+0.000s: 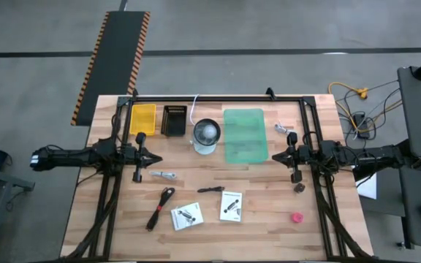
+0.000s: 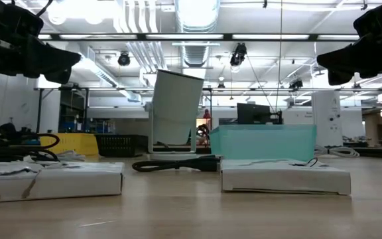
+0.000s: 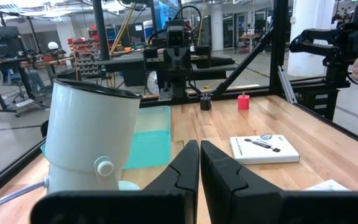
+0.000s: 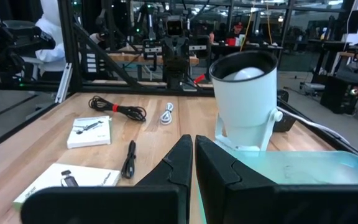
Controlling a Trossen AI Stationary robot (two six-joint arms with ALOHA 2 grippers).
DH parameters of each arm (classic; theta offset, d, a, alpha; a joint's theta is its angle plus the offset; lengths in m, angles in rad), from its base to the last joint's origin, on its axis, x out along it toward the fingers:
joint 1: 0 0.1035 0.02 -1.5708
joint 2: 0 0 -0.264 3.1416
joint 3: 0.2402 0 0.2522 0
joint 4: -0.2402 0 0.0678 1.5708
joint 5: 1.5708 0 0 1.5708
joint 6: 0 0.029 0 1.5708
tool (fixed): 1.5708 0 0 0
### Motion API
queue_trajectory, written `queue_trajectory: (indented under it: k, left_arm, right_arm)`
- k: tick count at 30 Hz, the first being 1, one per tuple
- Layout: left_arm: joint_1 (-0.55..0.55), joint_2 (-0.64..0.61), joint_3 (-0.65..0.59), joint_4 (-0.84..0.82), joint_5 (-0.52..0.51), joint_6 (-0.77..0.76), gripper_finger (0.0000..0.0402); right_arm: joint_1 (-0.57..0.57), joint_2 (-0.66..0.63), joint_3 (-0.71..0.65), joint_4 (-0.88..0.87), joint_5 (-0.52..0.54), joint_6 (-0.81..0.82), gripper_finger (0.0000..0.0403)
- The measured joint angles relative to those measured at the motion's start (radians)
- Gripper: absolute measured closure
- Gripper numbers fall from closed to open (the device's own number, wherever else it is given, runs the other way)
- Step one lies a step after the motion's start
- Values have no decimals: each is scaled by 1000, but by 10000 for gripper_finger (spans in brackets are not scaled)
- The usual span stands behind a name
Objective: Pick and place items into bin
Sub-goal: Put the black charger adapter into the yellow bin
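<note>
The items were seen scattered loose on the near half of the wooden table point(image 1: 269, 226), none yet in the green bin point(image 1: 245, 134), so the task was judged not yet begun. Two white packets point(image 1: 187, 216) with black print were lying flat side by side near the front, a black cable point(image 1: 160, 207) was coiled loosely just left of them, a small bundled black cable point(image 1: 210, 189) was lying behind them, and a bundled white cable point(image 1: 166, 174) was set nearer the left arm. A red knob point(image 1: 297, 217) was standing toward the right front, with a similar small black item not far behind it. The bin was placed at the back centre, beside a white lamp-like cup point(image 1: 205, 136), within reach of both arms. The left gripper point(image 1: 154, 157) was held closed and empty over the left side; the right gripper point(image 1: 275, 155) was likewise closed on nothing at the bin's right edge, both apparently parked in a rest pose.
</note>
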Motion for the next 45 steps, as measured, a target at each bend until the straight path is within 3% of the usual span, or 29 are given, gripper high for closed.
queue_trajectory:
  k: [8,13,19,23,26,30,35,45]
  left_arm:
    - [0,1,0,27,-1,7,402]
    - [0,8,0,88,-8,2,394]
    - [3,53,17,133,-69,34,314]
    - [3,113,40,287,-141,75,240]
    - [3,169,43,432,-142,81,202]
    - [3,233,36,568,-146,83,184]
    - [3,278,36,606,-149,82,182]
    - [3,319,30,603,-149,80,183]
  right_arm:
    - [0,0,0,5,2,-17,389]
    - [0,0,0,61,85,-9,353]
    - [0,7,0,296,86,-78,270]
    - [0,22,0,320,187,-109,215]
    - [-1,32,4,332,234,-127,192]
    - [0,66,50,324,235,-119,184]
    - [0,153,170,236,235,-104,184]
    - [0,415,523,-193,237,26,183]
